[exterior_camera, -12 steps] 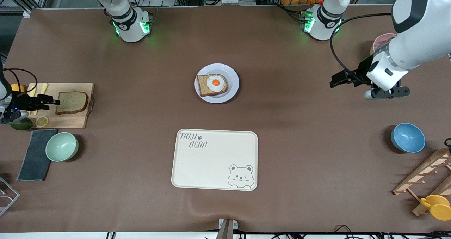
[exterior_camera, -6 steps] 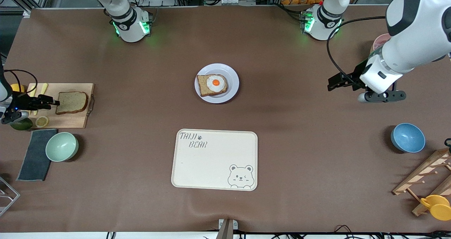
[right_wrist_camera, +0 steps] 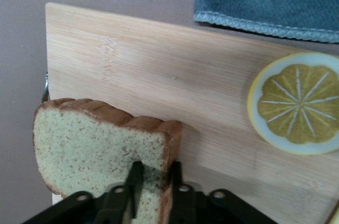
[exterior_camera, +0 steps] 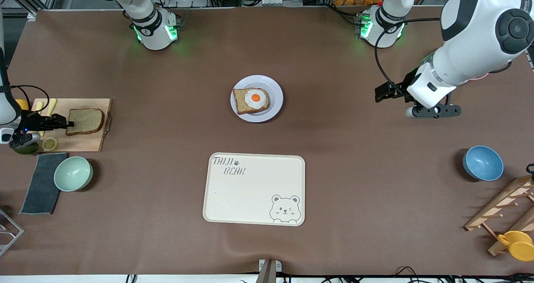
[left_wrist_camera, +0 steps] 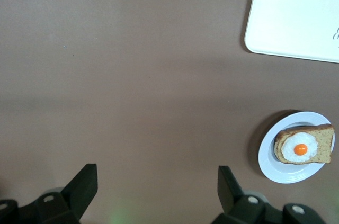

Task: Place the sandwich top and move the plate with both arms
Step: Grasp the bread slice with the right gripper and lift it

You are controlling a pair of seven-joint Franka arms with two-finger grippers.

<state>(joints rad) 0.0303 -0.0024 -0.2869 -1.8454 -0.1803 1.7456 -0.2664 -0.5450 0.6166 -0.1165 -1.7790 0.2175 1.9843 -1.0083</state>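
gripper closing on bread at the board, left arm swinging in.

right gripper [exterior_camera: 66,122] now closing on the edge of the sandwich top [exterior_camera: 86,121], lying flat on the cutting board [exterior_camera: 79,143] at the right arm's end; closer onto the slice than a second ago. left gripper [exterior_camera: 381,93] spread wide, holding nothing, shifted over bare table toward the plate [exterior_camera: 275,92] mid-table with the egg slice [exterior_camera: 251,100]. lift likely next, plate move not yet begun.

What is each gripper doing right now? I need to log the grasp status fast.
Left gripper: open, holding nothing, over bare table.
Right gripper: closing on the sandwich top, at its edge on the cutting board.
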